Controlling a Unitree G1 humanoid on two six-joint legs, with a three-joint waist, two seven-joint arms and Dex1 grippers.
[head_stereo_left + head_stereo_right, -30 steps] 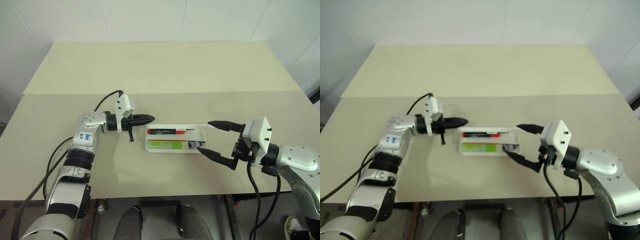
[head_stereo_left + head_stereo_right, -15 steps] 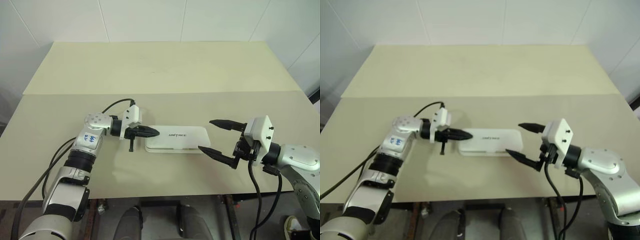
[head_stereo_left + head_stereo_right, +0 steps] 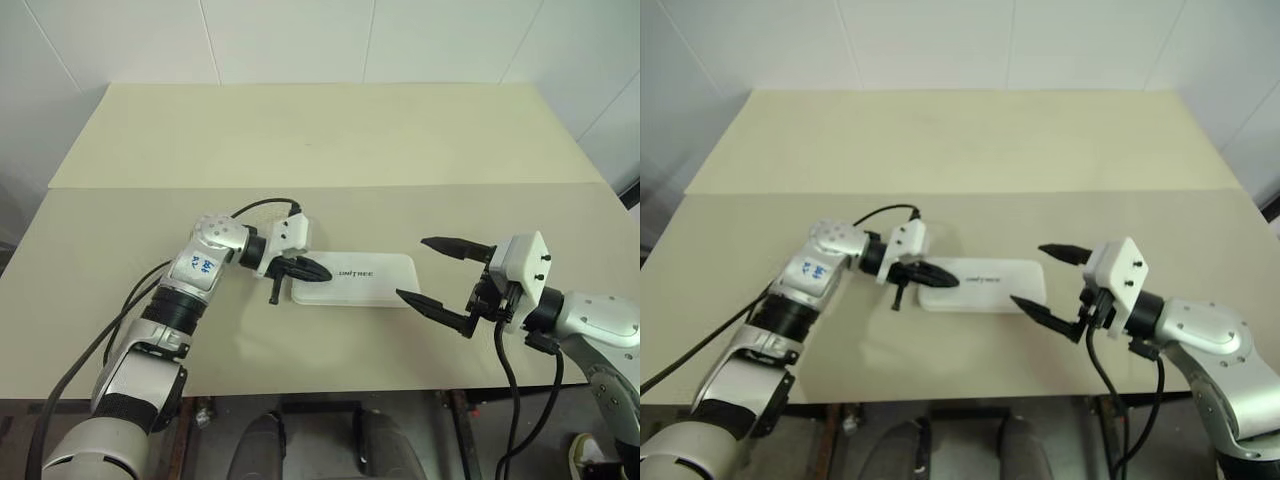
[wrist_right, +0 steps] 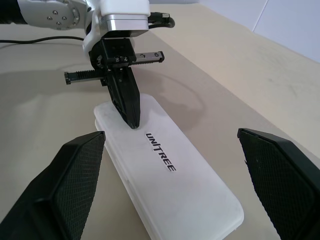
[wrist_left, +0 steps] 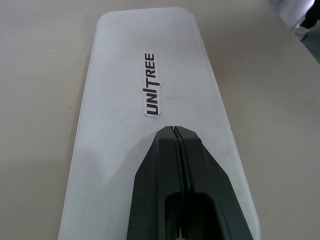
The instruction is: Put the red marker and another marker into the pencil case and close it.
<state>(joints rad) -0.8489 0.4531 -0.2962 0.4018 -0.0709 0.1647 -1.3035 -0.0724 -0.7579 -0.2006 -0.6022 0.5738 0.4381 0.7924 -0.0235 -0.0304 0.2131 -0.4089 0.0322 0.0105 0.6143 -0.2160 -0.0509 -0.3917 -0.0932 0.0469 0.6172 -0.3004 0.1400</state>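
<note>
My left hand (image 3: 312,269) is clenched, its two black fingers (image 5: 182,170) pressed flat together with nothing between them. It points down at a slant onto the left end of the pencil case (image 3: 357,279), and the joined tips rest on the lid just short of the dark lettering (image 5: 151,84) printed there. From my right wrist I see that same hand coming down on the lid as one narrow black wedge, its tip on the white plastic near the first letter.

The pencil case lies flat on the surface (image 3: 300,140) with its lid down, long side running left to right, roughly midway between my two hands. With the lid closed I cannot see the red marker or the other marker, so I cannot tell from here where they are.

My right hand (image 3: 438,272) is released, its fingers (image 4: 70,175) spread wide and holding nothing. It sits just beside the right end of the case, pointing back towards it; one fingertip lies near the case's front right corner and the other stands farther back, apart from it. In my right wrist view the two textured pads frame the case's near end on either side without touching it.

A black cable (image 3: 255,205) loops up from my left wrist over the pale surface.
</note>
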